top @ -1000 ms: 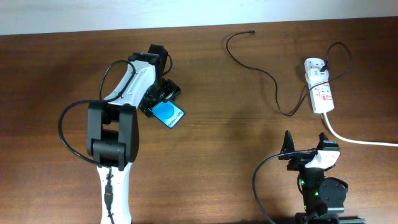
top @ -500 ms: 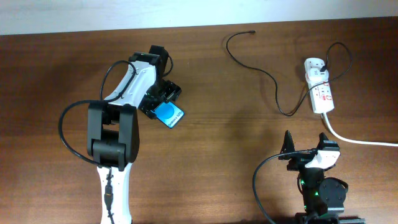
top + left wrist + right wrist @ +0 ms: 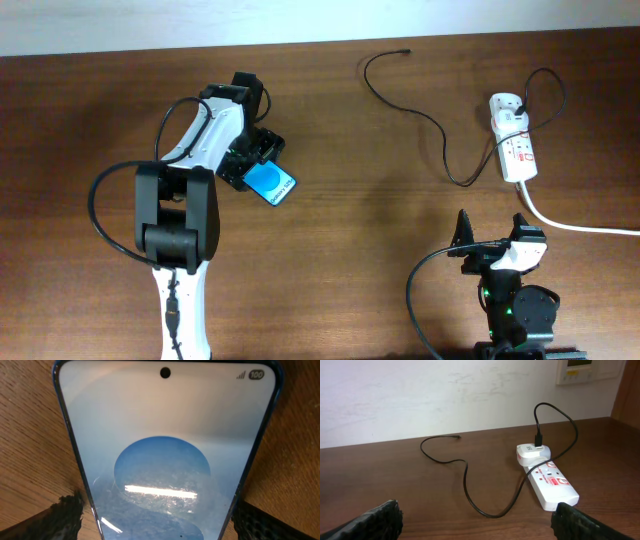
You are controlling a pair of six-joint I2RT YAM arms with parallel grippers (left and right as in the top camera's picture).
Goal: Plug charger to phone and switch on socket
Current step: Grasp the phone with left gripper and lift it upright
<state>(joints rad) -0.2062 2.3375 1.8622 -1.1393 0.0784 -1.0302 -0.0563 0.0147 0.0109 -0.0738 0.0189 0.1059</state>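
My left fingers [image 3: 50, 521] are spread wide and flank the phone [image 3: 272, 183] on the bench [image 3: 350, 250] — its long axis runs straight out between them. My right fingers [image 3: 370, 522], also released, sit idle. The charger tip [image 3: 404, 50] lies well apart to the right — nearer that arm.

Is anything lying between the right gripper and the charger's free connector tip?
No separate object. Only the charger cable itself loops across the bare table between the open right gripper and the tip; the socket sits off to the right.
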